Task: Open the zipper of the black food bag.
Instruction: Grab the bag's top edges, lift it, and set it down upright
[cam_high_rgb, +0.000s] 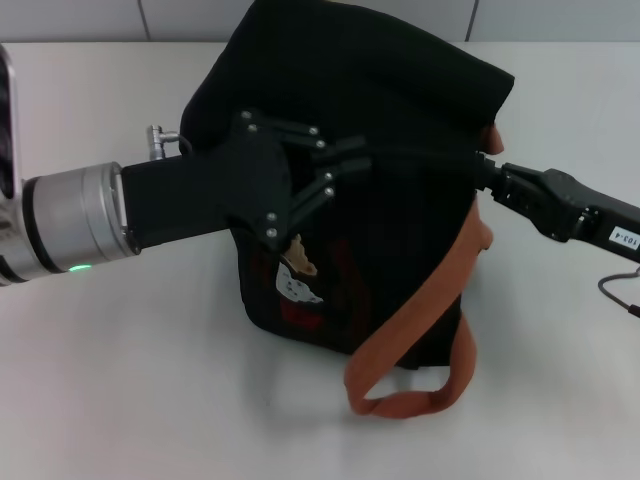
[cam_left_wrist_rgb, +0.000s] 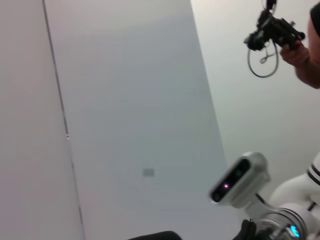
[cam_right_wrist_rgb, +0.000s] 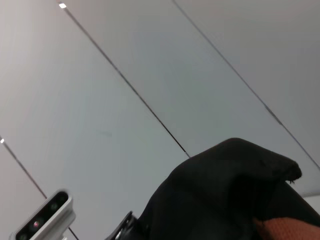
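A: Gripper, left one (cam_high_rgb: 345, 170): fingers black on black, pressed to the front of the black food bag (cam_high_rgb: 400, 100). Clamped.

B: Right gripper (cam_high_rgb: 480, 168)?

A: At the bag's side by the orange strap (cam_high_rgb: 420, 310); tips hidden, cannot tell if spread or clamped.

B: Step?

A: Probably bracing the bag and holding its cloth with both grippers. No pull visible, so next it needs finding along the top rim.

B: Surface, room?

A: Bag stands mid white table (cam_high_rgb: 120, 360), top flopped over. Pale panelled wall (cam_right_wrist_rgb: 150, 60) behind.
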